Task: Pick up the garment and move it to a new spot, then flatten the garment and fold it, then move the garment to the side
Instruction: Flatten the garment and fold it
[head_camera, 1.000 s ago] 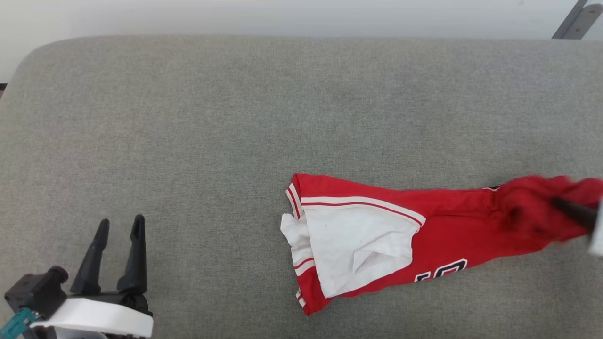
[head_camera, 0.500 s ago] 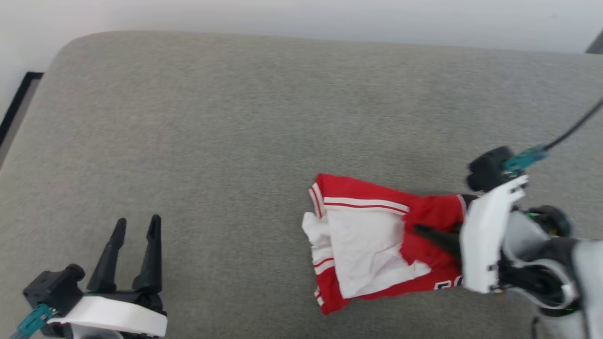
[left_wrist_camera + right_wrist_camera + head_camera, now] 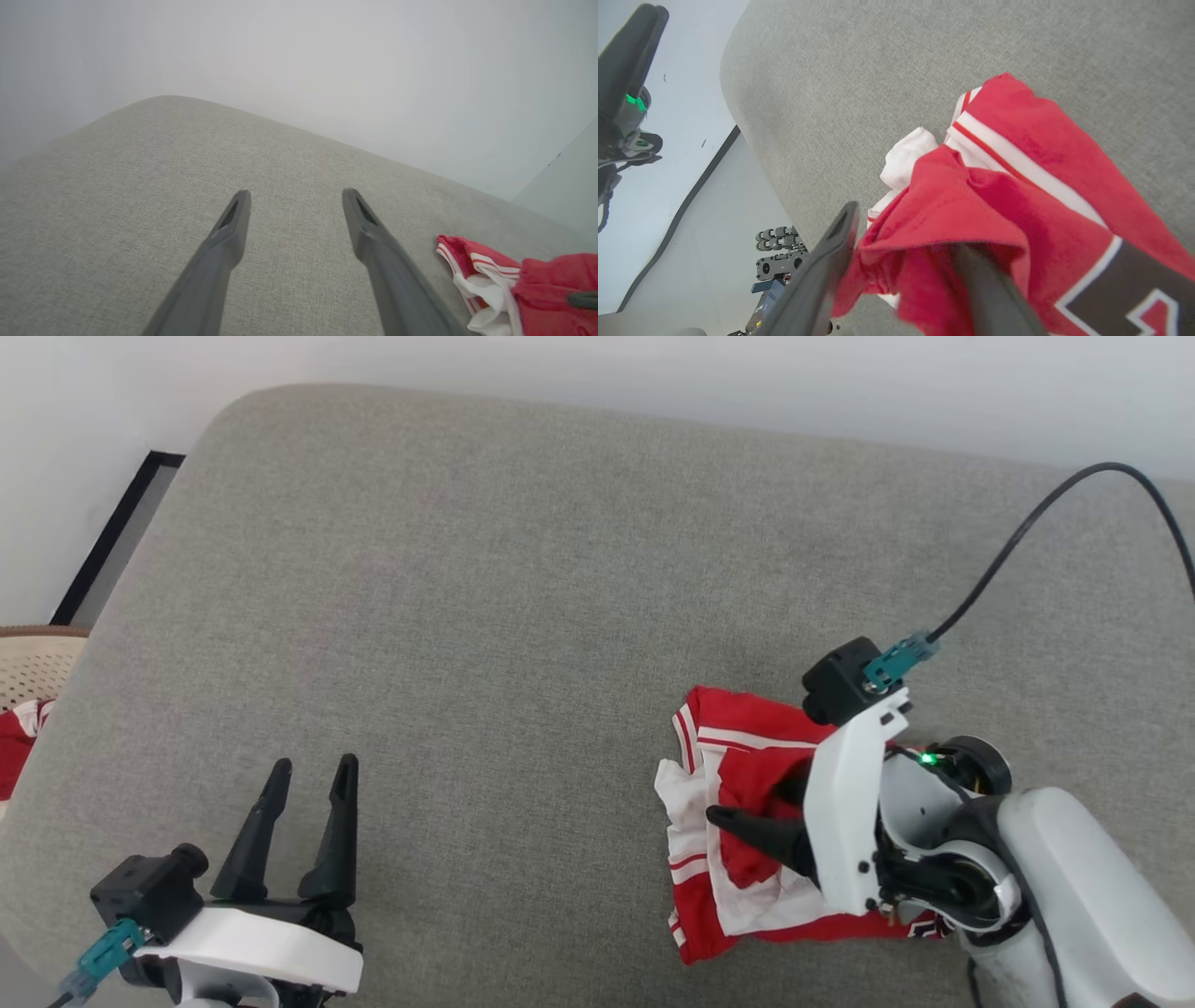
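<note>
The garment (image 3: 747, 717) lies bunched near the cushion's (image 3: 467, 569) front edge, toward the right. The right gripper (image 3: 747, 803) stands parted with cloth draped over one finger, probably releasing it there. The left gripper (image 3: 314, 765), released, waits aside.

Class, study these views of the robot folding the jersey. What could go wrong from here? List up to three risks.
1. Red cloth of the garment drapes over one finger of the right claw; pulling back may drag the fold open.
2. The white sleeve lies crumpled underneath, so the fold could come out lumpy.
3. The left claw hangs open, apart from the garment, so nothing pins it if it slides.
</note>
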Robot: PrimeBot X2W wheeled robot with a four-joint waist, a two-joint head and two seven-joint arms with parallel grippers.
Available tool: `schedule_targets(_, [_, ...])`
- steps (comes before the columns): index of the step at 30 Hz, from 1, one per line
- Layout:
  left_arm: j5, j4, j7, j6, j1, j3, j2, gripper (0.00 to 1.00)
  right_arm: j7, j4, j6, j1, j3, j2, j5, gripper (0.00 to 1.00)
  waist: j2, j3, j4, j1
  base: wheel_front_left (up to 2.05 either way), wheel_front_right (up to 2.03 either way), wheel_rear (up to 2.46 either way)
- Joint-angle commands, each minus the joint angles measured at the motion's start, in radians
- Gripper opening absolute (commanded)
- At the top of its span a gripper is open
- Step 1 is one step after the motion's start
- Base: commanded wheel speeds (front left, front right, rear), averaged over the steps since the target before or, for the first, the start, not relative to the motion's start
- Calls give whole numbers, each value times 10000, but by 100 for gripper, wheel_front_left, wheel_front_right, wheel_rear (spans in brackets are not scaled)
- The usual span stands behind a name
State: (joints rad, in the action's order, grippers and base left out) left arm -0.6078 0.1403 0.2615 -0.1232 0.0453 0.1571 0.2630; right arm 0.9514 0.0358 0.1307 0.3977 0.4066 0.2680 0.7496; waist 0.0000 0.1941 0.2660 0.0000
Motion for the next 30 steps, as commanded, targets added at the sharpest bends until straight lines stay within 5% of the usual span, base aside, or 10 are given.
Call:
schedule_targets(1, [-5,56,43,-29,59,-48,57,100,-109,24,0,54,9,127,121,100,0,-98,-10,0,0,0,0])
schedule_targets(16, [62,-352,44,-52,-699,-984,230,100,-1087,-1599,0,-644,-1875,491,302,100,0,-640,-1055,0,0,0,0])
schedule_targets(30, [570,-607,44,-55,-1228,-1837,154,100,-4937,-1668,0,-2279,-3144,796,-318,100,0,-1169,-2174,0,0,0,0])
